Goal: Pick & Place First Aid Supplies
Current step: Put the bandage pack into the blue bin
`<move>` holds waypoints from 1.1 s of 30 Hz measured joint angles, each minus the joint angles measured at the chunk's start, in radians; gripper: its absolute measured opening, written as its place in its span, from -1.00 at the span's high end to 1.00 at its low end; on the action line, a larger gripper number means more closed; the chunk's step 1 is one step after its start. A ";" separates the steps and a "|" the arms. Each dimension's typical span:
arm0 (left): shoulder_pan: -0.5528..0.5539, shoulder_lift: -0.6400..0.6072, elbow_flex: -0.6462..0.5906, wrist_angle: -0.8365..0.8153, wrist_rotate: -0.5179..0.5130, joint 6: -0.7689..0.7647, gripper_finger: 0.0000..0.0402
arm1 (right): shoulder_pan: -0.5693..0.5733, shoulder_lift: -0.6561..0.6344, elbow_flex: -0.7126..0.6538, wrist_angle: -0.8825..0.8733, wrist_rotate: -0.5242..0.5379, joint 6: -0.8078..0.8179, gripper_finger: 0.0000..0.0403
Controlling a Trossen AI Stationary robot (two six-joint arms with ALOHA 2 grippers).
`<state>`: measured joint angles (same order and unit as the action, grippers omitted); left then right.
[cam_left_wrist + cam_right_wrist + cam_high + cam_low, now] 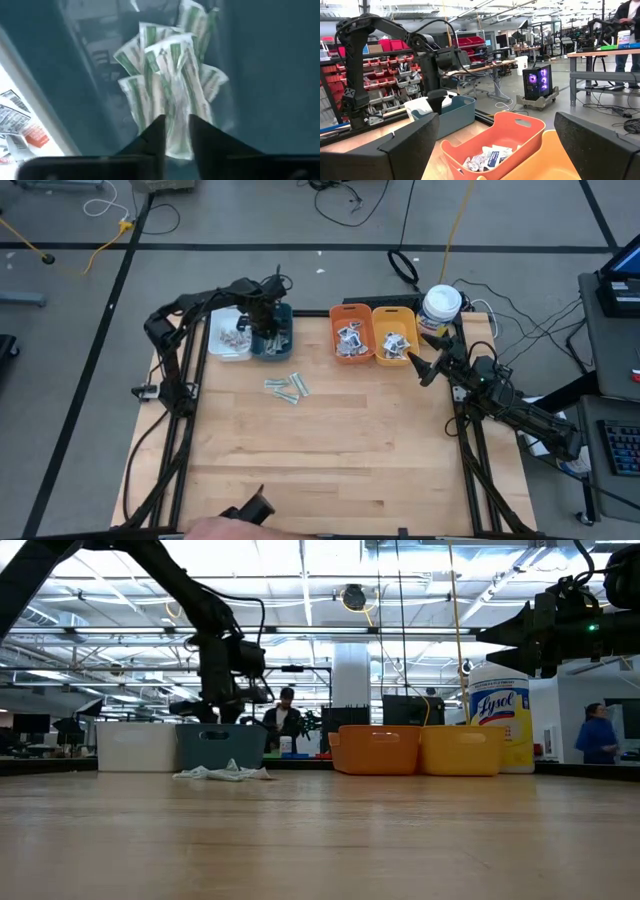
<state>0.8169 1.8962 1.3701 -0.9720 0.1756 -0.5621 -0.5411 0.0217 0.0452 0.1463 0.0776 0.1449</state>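
My left gripper [268,320] points down into the teal bin [272,332], with a pale-green strip packet [175,100] between its narrow-set fingers. Under it a heap of the same green strips [150,65] lies on the bin's floor. A few more green strips [287,387] lie flat on the table just in front of the bin. White packets with red print fill the white bin [228,335], and white packets with dark print lie in the orange bin [350,335] and the yellow bin [393,335]. My right gripper [418,365] waits open beside the yellow bin. My left gripper has the pale-green strip's near end [176,142] between its two fingers, which come from above and point down. The strip runs lengthwise away from the fingertips, hanging over the heap in the teal bin. Whether its lower end rests on the heap, I cannot tell.
The four bins stand in a row along the far edge. A white canister with a yellow label [441,305] stands at the far right corner. A person's hand [215,528] with a dark object shows at the near edge. The table's middle is bare wood.
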 joint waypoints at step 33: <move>-0.378 -0.113 0.181 -0.132 -0.132 1.149 -0.51 | 0.000 0.000 0.000 0.000 0.000 0.000 -0.95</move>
<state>0.4386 1.7828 1.5509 -1.1037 0.0438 0.5868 -0.5411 0.0219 0.0452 0.1463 0.0773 0.1451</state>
